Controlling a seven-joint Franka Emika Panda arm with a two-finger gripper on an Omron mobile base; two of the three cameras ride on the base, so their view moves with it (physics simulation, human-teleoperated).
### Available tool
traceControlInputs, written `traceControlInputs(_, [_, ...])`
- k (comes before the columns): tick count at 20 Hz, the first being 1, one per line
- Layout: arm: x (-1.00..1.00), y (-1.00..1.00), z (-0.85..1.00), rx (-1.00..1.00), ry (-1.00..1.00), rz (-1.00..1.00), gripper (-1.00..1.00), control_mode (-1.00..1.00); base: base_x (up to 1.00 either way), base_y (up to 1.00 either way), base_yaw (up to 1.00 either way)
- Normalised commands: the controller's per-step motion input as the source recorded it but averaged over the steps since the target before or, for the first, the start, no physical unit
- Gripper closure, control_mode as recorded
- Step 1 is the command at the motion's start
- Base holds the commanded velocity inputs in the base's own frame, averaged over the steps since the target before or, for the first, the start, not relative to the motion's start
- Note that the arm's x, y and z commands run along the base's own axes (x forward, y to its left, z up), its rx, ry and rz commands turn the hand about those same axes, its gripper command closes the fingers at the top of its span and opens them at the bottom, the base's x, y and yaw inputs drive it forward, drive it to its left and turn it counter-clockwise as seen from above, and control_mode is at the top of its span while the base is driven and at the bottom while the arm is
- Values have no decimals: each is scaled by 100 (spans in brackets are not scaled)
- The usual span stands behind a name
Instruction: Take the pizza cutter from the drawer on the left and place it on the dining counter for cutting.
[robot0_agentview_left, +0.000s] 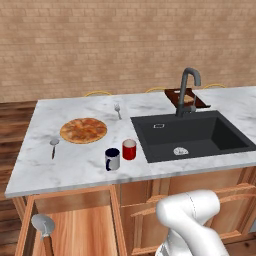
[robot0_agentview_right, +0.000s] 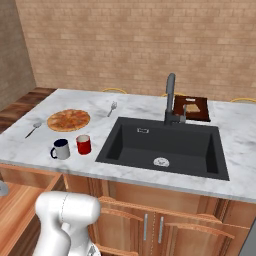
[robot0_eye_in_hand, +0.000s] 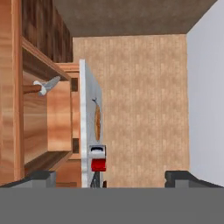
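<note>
Pizza cutter (robot0_agentview_left: 43, 224) lies in open drawer (robot0_agentview_left: 80, 230), near left. Gripper (robot0_eye_in_hand: 109, 177) wide open, empty. Looks light, stiff; wheel slippery, so take the handle.

The counter (robot0_agentview_right: 125, 107) of white-grey veined marble runs across the view over brown wooden cabinets (robot0_agentview_right: 165, 225). A black sink (robot0_agentview_right: 165, 147) is set into its right half, nearer the front edge, with a dark grey faucet (robot0_agentview_right: 171, 100) standing at its back rim. Behind the faucet, by the back edge, a dark tray (robot0_agentview_right: 191, 108) lies flat. Toward the left end lies a pizza (robot0_agentview_right: 68, 120), and a small grey round-headed utensil (robot0_agentview_right: 34, 128) rests nearer the left edge. A silver fork (robot0_agentview_right: 112, 108) lies between pizza and sink, toward the back. Near the front edge a white mug (robot0_agentview_right: 61, 149) and a red cup (robot0_agentview_right: 83, 144) stand just beside each other. At the lower left, the drawer (robot0_agentview_right: 22, 205) stands open below the front edge.
</note>
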Motion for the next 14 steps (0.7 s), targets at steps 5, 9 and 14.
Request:
traceControlInputs(5, [0, -6, 86, 6, 1, 0, -100, -100, 0, 0, 0])
traceControlInputs(9, [8, -2, 80, 5, 3, 0, -100, -100, 0, 0, 0])
traceControlInputs(14, [24, -3, 71, 4, 4, 0, -100, -100, 0, 0, 0])
